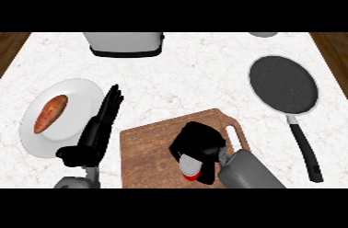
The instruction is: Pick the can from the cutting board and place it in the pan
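Currently my right hand [197, 142] curls round the can [191, 168] on the cutting board [146, 149]. I judge the can rigid, light and slick-sided; hold it around mid-body.

Both my hands are black: the left hand [92, 137] with long thin fingers [111, 103], the right hand [197, 140] looking like a compact block. My forearms [250, 173] are smooth grey, with rounded shells

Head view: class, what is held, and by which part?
The black right hand curls over the upper part of the red-and-silver can; the open left hand holds nothing.
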Tool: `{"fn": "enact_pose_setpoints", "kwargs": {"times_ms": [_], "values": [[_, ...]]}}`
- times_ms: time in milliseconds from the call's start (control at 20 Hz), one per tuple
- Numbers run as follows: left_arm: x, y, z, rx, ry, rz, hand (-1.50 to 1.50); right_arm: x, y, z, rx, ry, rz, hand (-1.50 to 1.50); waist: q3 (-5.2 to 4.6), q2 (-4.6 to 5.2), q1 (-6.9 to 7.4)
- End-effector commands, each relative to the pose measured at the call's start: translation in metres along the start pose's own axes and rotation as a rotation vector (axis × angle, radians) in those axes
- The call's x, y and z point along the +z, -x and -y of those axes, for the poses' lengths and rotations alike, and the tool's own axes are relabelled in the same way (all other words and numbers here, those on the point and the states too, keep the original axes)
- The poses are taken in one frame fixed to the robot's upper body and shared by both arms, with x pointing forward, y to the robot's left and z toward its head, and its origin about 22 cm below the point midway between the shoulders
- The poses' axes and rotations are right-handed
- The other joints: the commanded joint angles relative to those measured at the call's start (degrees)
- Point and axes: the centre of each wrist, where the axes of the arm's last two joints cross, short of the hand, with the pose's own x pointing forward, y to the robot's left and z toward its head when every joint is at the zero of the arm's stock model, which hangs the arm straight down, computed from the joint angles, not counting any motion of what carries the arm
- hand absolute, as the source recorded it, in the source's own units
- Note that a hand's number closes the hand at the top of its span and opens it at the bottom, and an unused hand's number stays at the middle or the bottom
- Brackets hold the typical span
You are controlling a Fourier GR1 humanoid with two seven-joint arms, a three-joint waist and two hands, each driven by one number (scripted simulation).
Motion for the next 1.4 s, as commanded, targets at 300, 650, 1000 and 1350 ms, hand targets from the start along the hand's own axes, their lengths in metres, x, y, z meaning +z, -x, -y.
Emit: {"fn": "enact_pose_setpoints", "kwargs": {"times_ms": [300, 650, 1000, 1350], "values": [[0.003, 0.001, -0.004, 0.005, -0.021, -0.007, 0.00, 0.023, 0.057, 0.021, -0.276, 0.443, -0.933, 1.50, 0.07, 0.46, -1.62], [-0.002, -0.003, 0.004, 0.016, 0.038, 0.005, 0.00, -0.001, 0.031, 0.096, -0.147, 0.881, -1.214, 1.50, 0.08, 0.68, 2.04], [0.014, 0.008, -0.024, 0.001, 0.021, -0.005, 0.00, -0.012, 0.017, 0.133, -0.251, 1.111, -1.292, 1.50, 0.10, 0.66, 1.11], [0.000, -0.003, 0.005, -0.004, 0.006, 0.015, 0.00, 0.004, 0.062, 0.111, -0.337, 1.297, -1.347, 1.50, 0.14, 0.71, 0.48]]}}
